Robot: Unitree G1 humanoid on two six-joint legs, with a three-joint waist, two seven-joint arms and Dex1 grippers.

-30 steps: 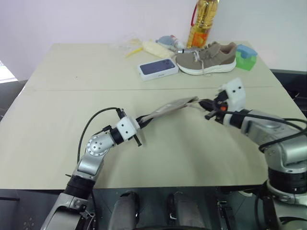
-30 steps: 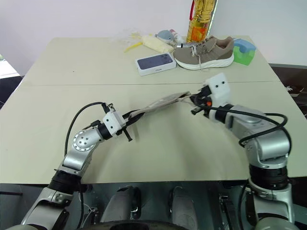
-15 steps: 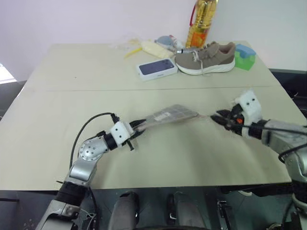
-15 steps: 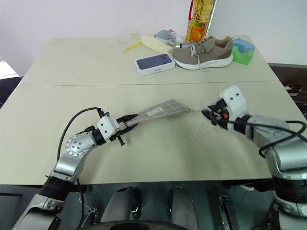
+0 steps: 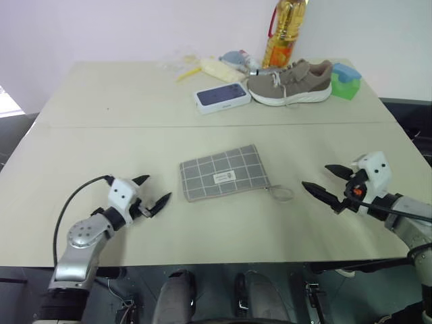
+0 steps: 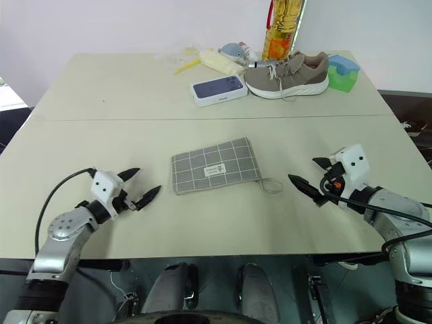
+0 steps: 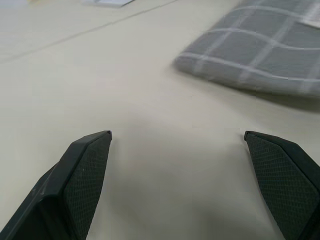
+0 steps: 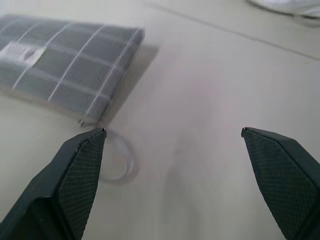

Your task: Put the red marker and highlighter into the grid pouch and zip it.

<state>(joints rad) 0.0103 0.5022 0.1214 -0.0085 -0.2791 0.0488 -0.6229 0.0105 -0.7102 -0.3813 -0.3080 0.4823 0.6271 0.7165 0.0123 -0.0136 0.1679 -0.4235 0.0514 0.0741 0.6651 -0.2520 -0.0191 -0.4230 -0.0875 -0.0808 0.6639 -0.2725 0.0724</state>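
Note:
The grid pouch (image 5: 224, 172) lies flat on the table, grey with white lines and a small white label facing up. Its loop pull (image 5: 280, 194) trails off the right end. The red marker and the highlighter are out of view. My left gripper (image 5: 158, 187) is open and empty, low over the table, a short way left of the pouch (image 7: 260, 65). My right gripper (image 5: 314, 175) is open and empty too, to the right of the loop pull (image 8: 117, 160) and apart from it.
Along the far edge stand a blue-and-white phone box (image 5: 221, 96), a beige shoe (image 5: 290, 81), an oil bottle (image 5: 283, 30), a green-and-blue block (image 5: 345, 79) and pale yellow clutter (image 5: 202, 66). A seam (image 5: 135, 125) runs across the table.
Both grippers let go of the pouch, opened and drew apart, left to the left, right to the right. The pouch dropped from its lifted, stretched position to lie flat.

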